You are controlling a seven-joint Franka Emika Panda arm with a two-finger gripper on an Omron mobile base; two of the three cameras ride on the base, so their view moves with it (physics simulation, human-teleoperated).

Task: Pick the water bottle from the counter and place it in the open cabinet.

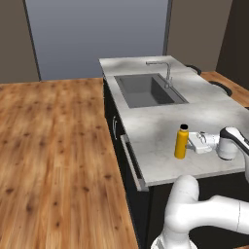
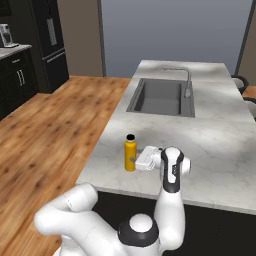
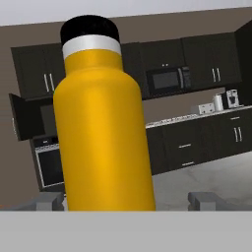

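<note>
Hiding pincer [image 1: 188, 144] fingertips: upright water bottle [image 1: 181, 142].

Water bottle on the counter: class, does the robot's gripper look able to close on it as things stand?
Probably yes. The gripper sits level with the upright water bottle, its fingertips apart on either side of the body in the hand view. Nothing stands between them on the counter.
</note>
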